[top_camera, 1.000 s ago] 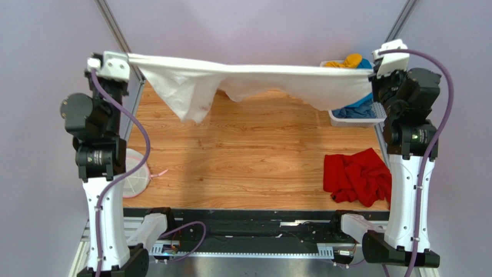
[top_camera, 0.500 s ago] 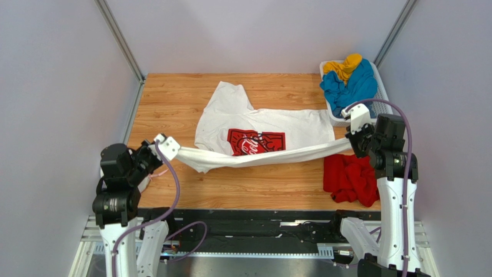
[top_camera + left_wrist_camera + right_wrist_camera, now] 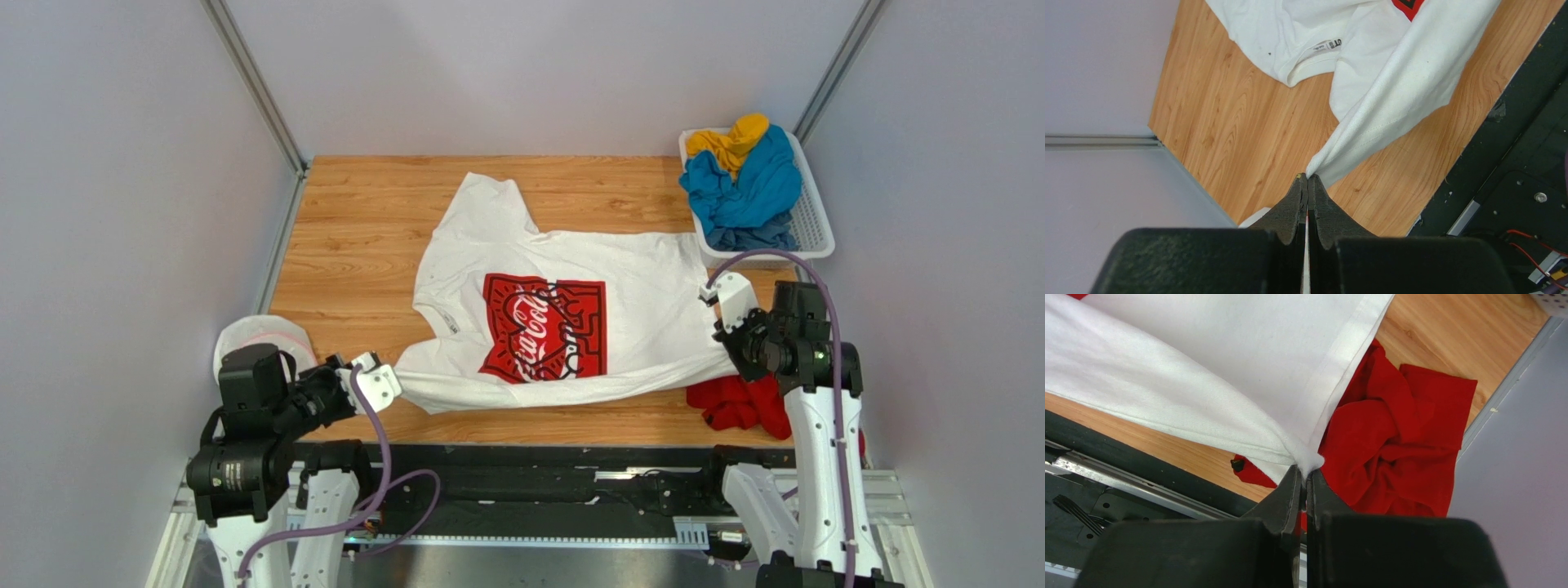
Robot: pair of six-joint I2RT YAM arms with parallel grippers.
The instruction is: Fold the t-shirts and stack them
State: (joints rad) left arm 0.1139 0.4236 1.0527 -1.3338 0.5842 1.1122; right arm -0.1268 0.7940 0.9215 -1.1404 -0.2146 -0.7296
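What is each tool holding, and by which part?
Both hold the white t-shirt. The left tool pinches its near corner at the collar end, likely a sleeve; the right tool pinches its near hem corner.

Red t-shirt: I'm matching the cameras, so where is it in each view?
Top external: lower right, red t-shirt partly hidden by the white t-shirt.
Left wrist: not in it.
Right wrist: red t-shirt at centre right.
Shared landmark: the white t-shirt, seen in all three.
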